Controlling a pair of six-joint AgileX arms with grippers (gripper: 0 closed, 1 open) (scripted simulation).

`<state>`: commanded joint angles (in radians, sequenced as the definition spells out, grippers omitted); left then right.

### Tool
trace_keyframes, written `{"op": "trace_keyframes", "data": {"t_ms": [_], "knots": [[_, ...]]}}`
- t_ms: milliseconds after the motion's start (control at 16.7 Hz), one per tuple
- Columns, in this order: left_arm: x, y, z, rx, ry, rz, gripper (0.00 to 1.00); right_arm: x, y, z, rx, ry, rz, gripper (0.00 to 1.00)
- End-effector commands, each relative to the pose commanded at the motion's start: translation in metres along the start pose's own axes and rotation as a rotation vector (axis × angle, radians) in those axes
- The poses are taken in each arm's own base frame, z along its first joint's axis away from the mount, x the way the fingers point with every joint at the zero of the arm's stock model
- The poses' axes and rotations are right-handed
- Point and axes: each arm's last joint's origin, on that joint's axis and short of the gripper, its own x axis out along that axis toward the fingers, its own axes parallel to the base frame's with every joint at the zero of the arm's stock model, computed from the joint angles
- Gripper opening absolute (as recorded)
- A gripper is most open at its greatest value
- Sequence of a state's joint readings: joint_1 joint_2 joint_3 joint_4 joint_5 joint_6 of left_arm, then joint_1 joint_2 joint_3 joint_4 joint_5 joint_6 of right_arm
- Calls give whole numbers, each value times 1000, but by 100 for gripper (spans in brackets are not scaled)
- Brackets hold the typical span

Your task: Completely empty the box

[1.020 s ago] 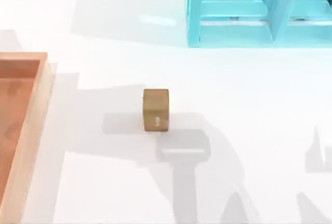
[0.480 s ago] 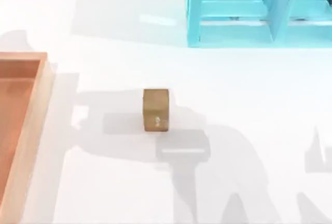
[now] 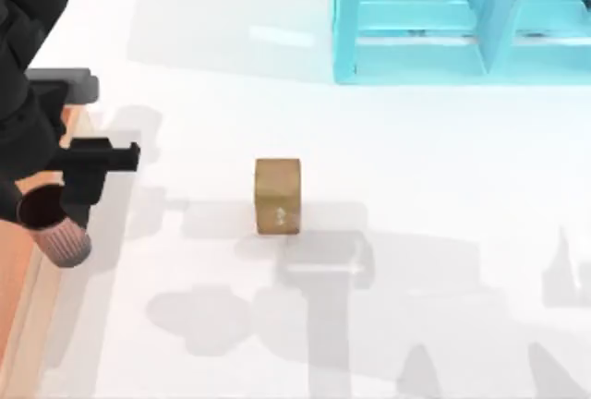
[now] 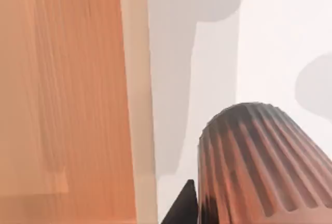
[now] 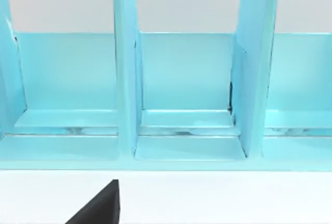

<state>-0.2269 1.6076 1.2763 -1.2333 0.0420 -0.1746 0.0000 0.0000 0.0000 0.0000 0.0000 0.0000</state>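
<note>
The box (image 3: 28,320) lies at the table's left edge, a shallow wooden tray with a tan rim (image 4: 137,105) and an orange-brown floor (image 4: 62,79). My left gripper (image 3: 57,203) is shut on a dark ribbed cup (image 3: 57,231). It holds the cup in the air above the box's right rim, and the cup's shadow falls on the white table to the right. The left wrist view shows the cup (image 4: 259,167) up close, on the table side of the rim. A black fingertip (image 5: 98,206) of my right gripper shows in the right wrist view.
A small golden-brown cube (image 3: 277,196) stands on the white table near the middle. A cyan shelf unit (image 3: 462,20) with open compartments (image 5: 187,94) stands at the back right. Bare table lies between the box and the cube.
My left arm has come into the top view from the left, carrying the ribbed cup over the box's right rim. Before, only its shadow showed. The cube has not moved.
</note>
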Motion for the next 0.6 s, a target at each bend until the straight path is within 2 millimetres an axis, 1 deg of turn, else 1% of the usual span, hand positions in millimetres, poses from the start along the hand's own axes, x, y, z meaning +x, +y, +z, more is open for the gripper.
{"op": "trace_keyframes", "data": {"t_ms": [120, 300, 420, 600], "knots": [[19, -22, -28, -2, 9, 11, 0, 0, 0, 0, 0, 0, 0, 100], [38, -41, -60, -10, 3, 34, 0, 0, 0, 0, 0, 0, 0, 100], [44, -46, -71, -13, -4, 43, 0, 0, 0, 0, 0, 0, 0, 100], [45, -47, -72, -13, -5, 44, 0, 0, 0, 0, 0, 0, 0, 100]]}}
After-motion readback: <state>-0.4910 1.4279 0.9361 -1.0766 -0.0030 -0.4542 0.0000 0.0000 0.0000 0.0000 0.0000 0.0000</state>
